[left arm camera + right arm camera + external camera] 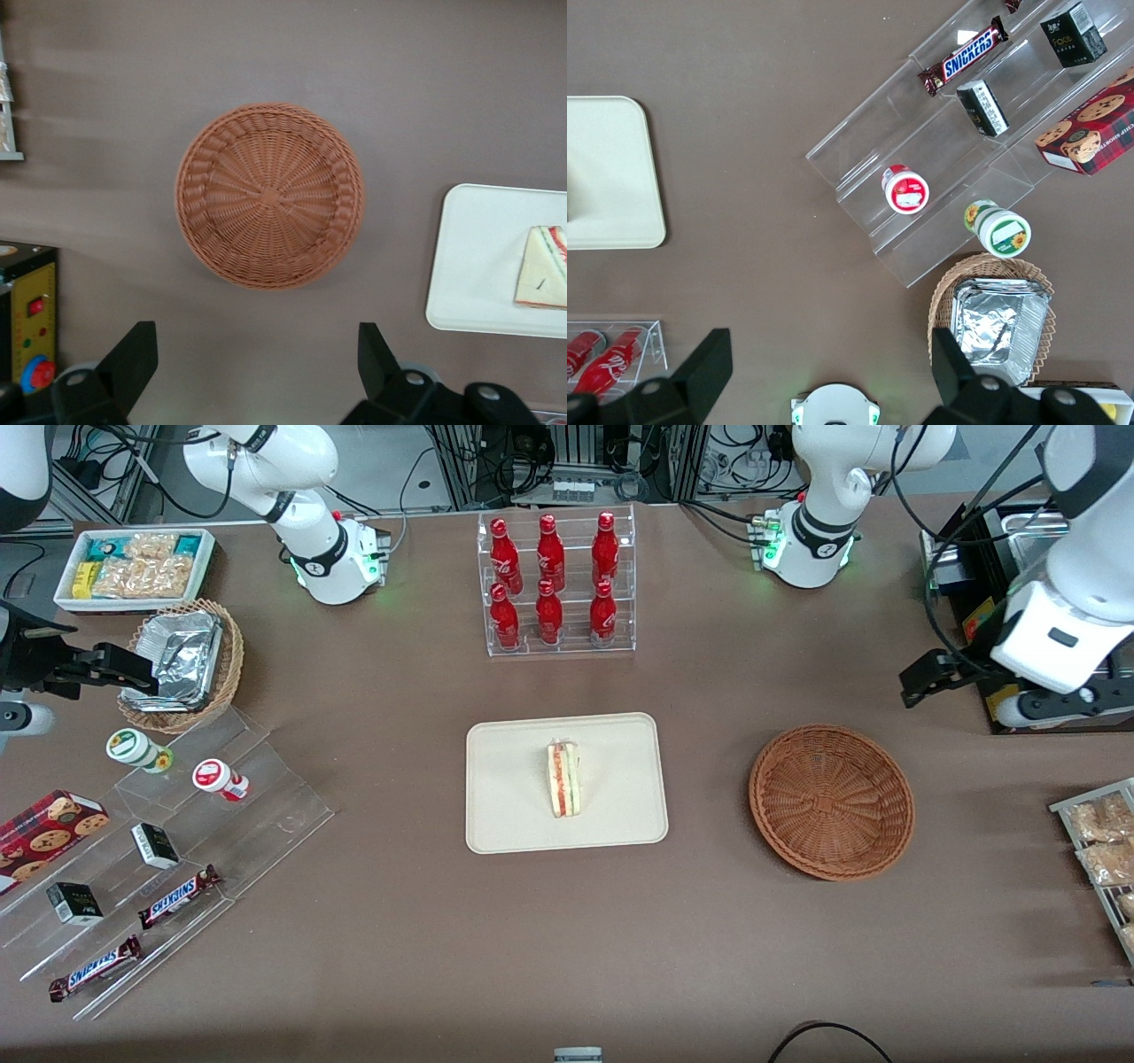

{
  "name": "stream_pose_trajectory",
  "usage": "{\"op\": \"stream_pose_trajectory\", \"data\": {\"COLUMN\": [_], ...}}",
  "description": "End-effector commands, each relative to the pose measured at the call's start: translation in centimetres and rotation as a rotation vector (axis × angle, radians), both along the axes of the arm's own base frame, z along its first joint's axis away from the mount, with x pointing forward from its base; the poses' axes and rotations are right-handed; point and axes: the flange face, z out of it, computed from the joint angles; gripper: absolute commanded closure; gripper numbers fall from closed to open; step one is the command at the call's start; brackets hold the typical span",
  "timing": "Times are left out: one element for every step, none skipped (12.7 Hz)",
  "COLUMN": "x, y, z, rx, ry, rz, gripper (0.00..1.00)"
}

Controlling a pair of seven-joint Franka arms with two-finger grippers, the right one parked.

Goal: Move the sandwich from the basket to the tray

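Front view shows the sandwich (563,779) lying on the tray (514,815), roughly at its middle, with the cut edge and its red and green filling facing up; the basket (831,802) stands well apart from the tray toward the working arm's end of the table and holds nothing, so by the look of it the placing is done. The gripper (917,682) hangs above bare table near the basket, farther from the front camera than it, with its fingers (133,359) spread wide and nothing between them. I judge the sandwich light, soft and easily crushed, with layers that could slide apart; any hold should be a gentle one across the two flat bread faces, not across the filling. Around the tray nothing crowds it: a clear rack of red bottles (549,584) stands farther from the camera, well apart from it.
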Motion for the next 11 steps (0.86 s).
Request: {"op": "stream_pose_trajectory", "data": {"x": [0.0,0.4,0.8,1.3,1.7,2.0,2.3,2.3,2.4,2.4,2.4], "y": [2.4,2.7,2.7,2.7,2.7,2.6,2.5,2.5,2.6,2.6,2.5], "z": [1.0,0.9,1.3,1.3,1.4,1.4,1.2,1.5,1.6,1.6,1.6], "rx": [-0.021,-0.019,-0.019,-0.009,-0.006,-0.009,-0.013,-0.014,-0.005,-0.006,-0.009], "ry": [-0.022,-0.027,-0.041,-0.046,-0.059,-0.071,-0.071,-0.079,-0.083,-0.083,-0.083], "rz": [-0.018,-0.025,-0.032,-0.044,-0.062,-0.079,-0.084,-0.082,-0.086,-0.099,-0.122], "gripper": [0.00,0.00,0.00,0.00,0.00,0.00,0.00,0.00,0.00,0.00,0.00]}}
